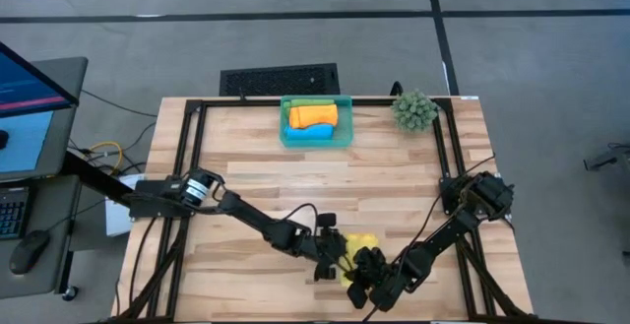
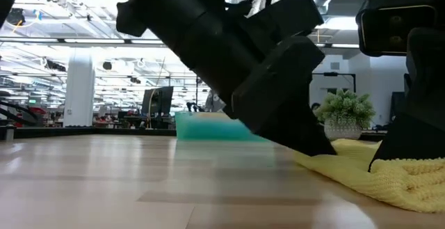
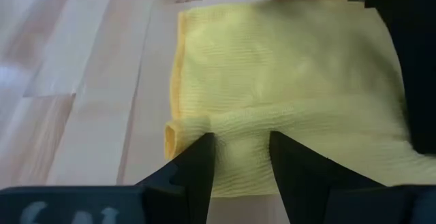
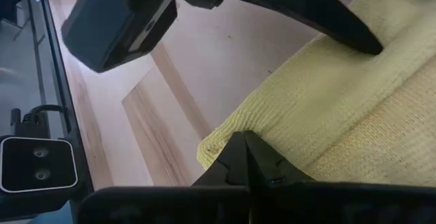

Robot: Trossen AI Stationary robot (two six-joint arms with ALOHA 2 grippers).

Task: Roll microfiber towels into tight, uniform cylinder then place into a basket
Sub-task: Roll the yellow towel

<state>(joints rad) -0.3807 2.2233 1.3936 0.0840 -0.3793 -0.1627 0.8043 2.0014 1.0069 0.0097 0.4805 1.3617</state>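
The yellow towel (image 1: 362,242) lies on the table near its front edge, its near edge folded over into a low ridge (image 3: 231,123). My left gripper (image 3: 242,149) is open, with its fingertips on that ridge. My right gripper (image 4: 245,146) is shut on the towel's edge beside it. In the high view both grippers, left (image 1: 333,253) and right (image 1: 362,285), meet over the towel. The teal basket (image 1: 343,132) stands at the far middle and holds the rolled green (image 1: 307,102), orange (image 1: 315,115) and blue (image 1: 317,130) towels. My left gripper's two fingertips (image 3: 203,149) come slanting down onto the folded-over ridge near its open end (image 3: 172,137), with a strip of the fold between them. Whether they pinch it or only rest on it, I cannot tell. The towel lies on the table. My right gripper pinches the towel's hemmed edge (image 4: 221,139) near a corner between its two shut fingers. The fingers come slanting down from the table's right side. One layer or several, I cannot tell. The towel lies on the table.
A spiky green plant ball (image 1: 414,110) in a pot stands at the far right corner. A black frame (image 1: 197,137) runs round the tabletop. Bare wood lies between the basket and the grippers. A desk with a monitor (image 1: 30,107) stands to the left of the table.
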